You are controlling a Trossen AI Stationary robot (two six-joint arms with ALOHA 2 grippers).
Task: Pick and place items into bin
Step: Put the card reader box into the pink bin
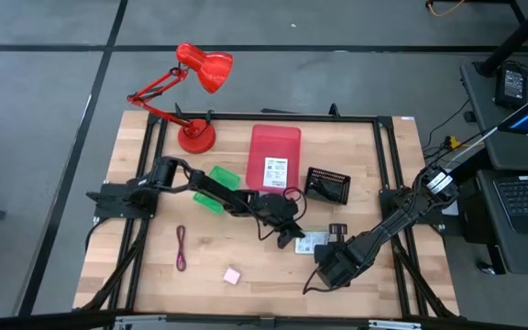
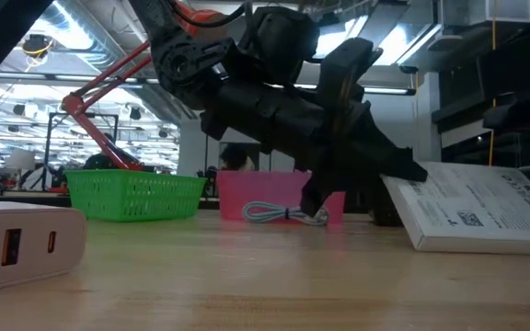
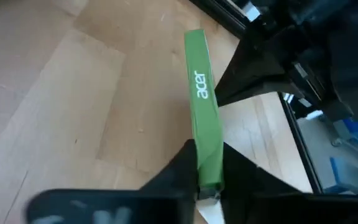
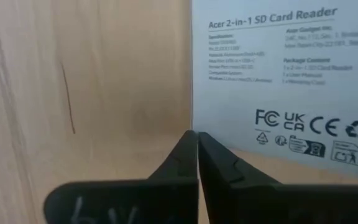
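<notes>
The left gripper (image 3: 209,186) has its jaws clamped on the edge of a white packet with a green "acer" side (image 3: 204,112); the right gripper (image 4: 197,163) has its jaws pressed together on nothing, tips just beside that packet's printed face (image 4: 284,81).

High view: on the wooden table (image 1: 401,284), the left gripper (image 1: 293,238) reaches from the left edge to the middle, meeting the packet (image 1: 313,242) toward the front edge. The right gripper (image 1: 328,268) sits just beside the packet, its arm coming in from the right edge. A red bin (image 1: 274,158) at the back edge holds a second white printed packet (image 1: 274,171). A green basket (image 1: 216,186) lies left of the middle, a black basket (image 1: 328,185) to the right of the bin. A purple cord (image 1: 181,247) lies near the front left corner, a pink cube (image 1: 232,274) near the front edge. A red desk lamp (image 1: 197,92) stands at the back left.

Low view: the packet (image 2: 477,216) is tilted, one edge raised. A bluish-white cord (image 2: 283,214) lies before the pink bin (image 2: 256,195), the green basket (image 2: 132,195) to its left.
</notes>
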